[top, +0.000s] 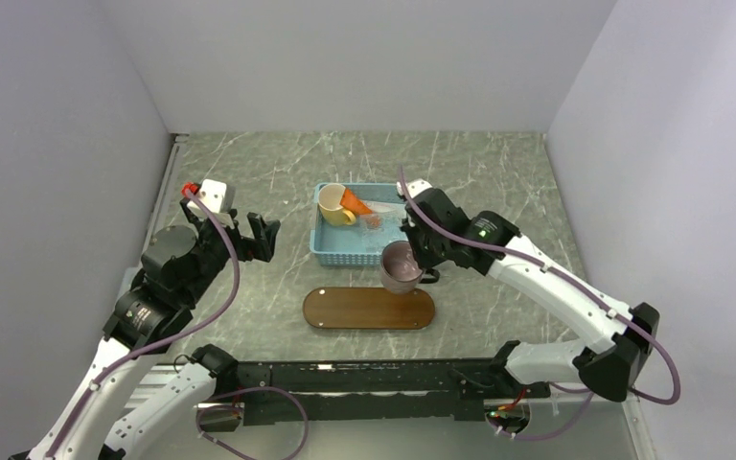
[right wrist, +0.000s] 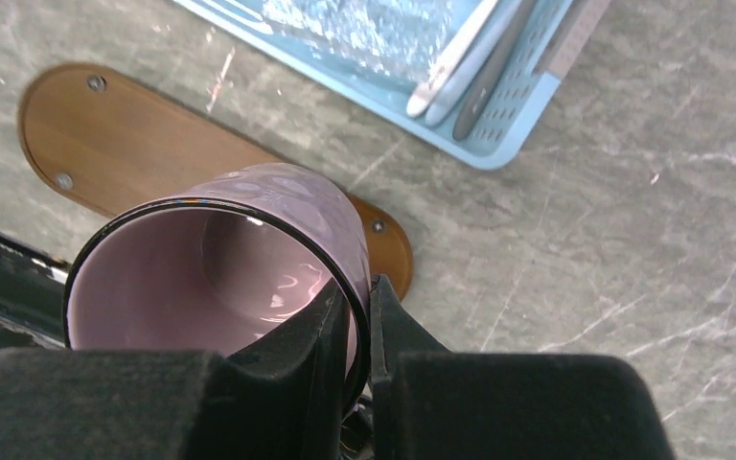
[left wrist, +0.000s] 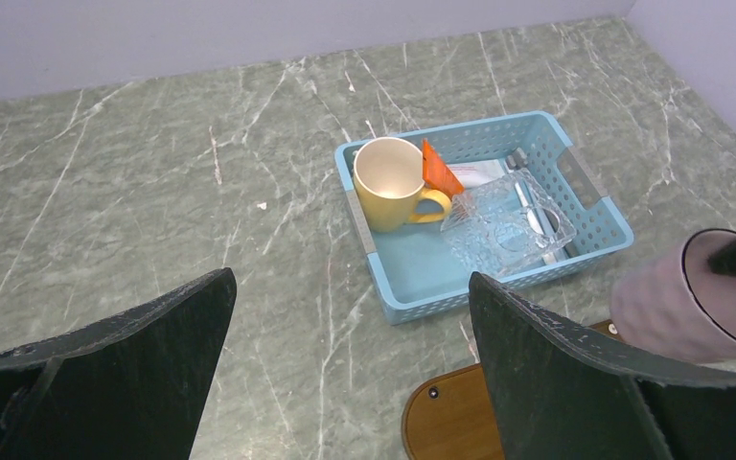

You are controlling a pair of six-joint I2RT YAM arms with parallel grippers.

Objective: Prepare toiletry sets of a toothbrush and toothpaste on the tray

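**Task items.** The toiletry pieces all lie in the blue basket [left wrist: 412,311]. The orange tube [left wrist: 438,172] leans at the far side just right of a yellow mug [left wrist: 391,182]. A white tube [left wrist: 479,174] lies flat beside it. The pale toothbrushes [right wrist: 460,57] lie along the basket's right side, partly under a clear glass tumbler [left wrist: 508,225] lying on its side.

**Tray.** The wooden tray [top: 345,309] sits just near of the basket, and nothing is set down on its bare surface.

**Step in hand.** The right gripper [right wrist: 362,307] pinches the rim of a mauve cup [right wrist: 220,268], one finger inside and one outside. The cup hangs tilted over the tray's right end. It does not touch the wood. I judge this to be the placing of a holder, before any brush or tube is moved.

**Next move.** The cup needs setting upright on the tray's right portion and then releasing. The tray is narrow, so the cup should be centred on it.

**Left arm.** The left gripper [left wrist: 350,283] hovers left of the basket with jaws spread wide, holding nothing.

**Obstructions.**
- The tumbler overlies the brushes and would hamper a pinch on them.
- The mug crowds the orange tube.
- The right arm reaches across the basket's near-right corner, so a left-arm approach from that side risks contact.
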